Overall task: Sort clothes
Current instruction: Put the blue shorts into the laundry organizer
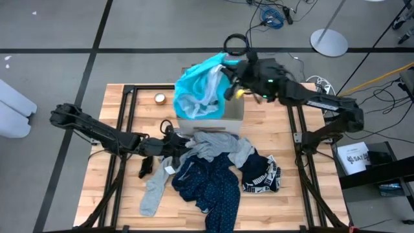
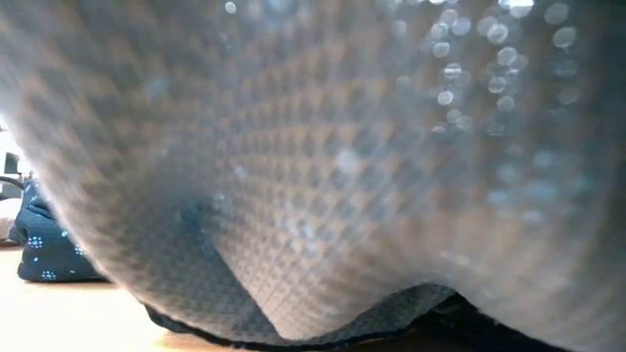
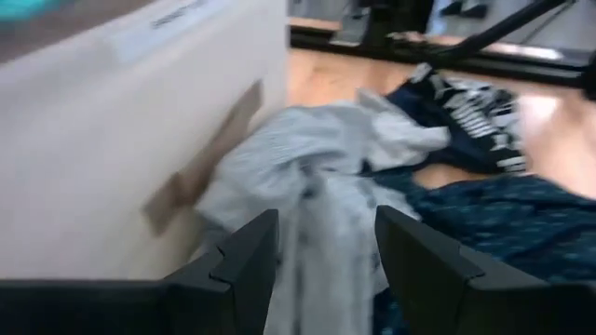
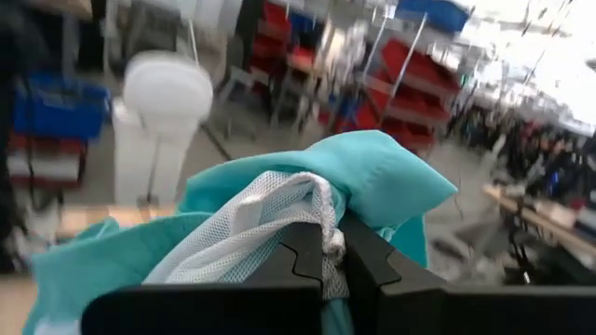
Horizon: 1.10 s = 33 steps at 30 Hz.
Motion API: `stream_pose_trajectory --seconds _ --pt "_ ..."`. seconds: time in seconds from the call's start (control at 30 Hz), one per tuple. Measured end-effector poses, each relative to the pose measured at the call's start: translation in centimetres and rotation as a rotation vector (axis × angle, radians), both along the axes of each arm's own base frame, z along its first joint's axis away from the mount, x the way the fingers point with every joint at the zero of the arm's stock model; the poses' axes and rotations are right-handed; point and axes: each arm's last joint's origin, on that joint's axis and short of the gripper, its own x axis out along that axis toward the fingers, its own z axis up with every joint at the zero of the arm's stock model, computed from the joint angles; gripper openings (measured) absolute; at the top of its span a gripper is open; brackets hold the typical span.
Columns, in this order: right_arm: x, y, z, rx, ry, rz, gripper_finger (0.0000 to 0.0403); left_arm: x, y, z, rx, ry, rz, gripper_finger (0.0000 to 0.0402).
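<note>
The right gripper [image 1: 231, 83] is clamped shut on the bright turquoise garment with a white mesh lining [image 1: 202, 87], holding it bunched above the beige square cardboard box [image 1: 228, 118], which looks like a carry toward that box's opening so the piece can be dropped in as its sorted place. The fabric hangs bunched over the box's top, so the rim is mostly hidden and a release here could leave cloth snagged on the edge. The left gripper [image 1: 169, 147] sits low just in front of the box, fingers spread and grasping nothing, aimed at the light grey crumpled garment [image 3: 307, 167] lying against the box wall. In front of the box lie the navy dotted garment [image 1: 210, 184], the black-and-white patterned piece [image 1: 262, 175] and a long grey sock [image 1: 154, 189]; bare wooden table [image 1: 116, 194] remains on the left arm's side of the box.
</note>
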Motion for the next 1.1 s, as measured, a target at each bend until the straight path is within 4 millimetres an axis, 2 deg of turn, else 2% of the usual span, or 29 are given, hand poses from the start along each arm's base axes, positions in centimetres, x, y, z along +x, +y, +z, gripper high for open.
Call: stream_pose_trajectory --seconds 0.17,0.37,0.53,0.7,0.9,1.1 --pt "2.4 -2.7 -3.6 0.069 0.127 -0.038 0.0001 0.2 -0.5 0.6 0.011 -0.058 -0.065 0.0189" --pt "4.2 -5.7 -7.5 0.155 0.249 -0.031 0.0001 0.2 -1.4 1.9 0.053 -0.100 -0.127 0.0189" --pt "5.4 -7.8 -10.4 0.220 0.302 -0.011 0.0001 -0.3 -1.6 4.2 0.083 -0.179 -0.148 0.0189" --pt "6.4 -9.6 -13.5 0.261 0.378 -0.001 0.0001 -1.3 -1.2 7.6 0.145 -0.297 -0.157 0.0189" --pt "6.5 -11.1 -17.2 0.301 0.570 0.027 0.0001 -3.3 -0.5 11.8 0.249 -0.441 -0.148 0.0189" --pt "4.5 -11.6 -19.7 0.387 0.835 0.034 0.0001 -5.1 0.3 13.5 0.369 -0.494 -0.105 0.0189"
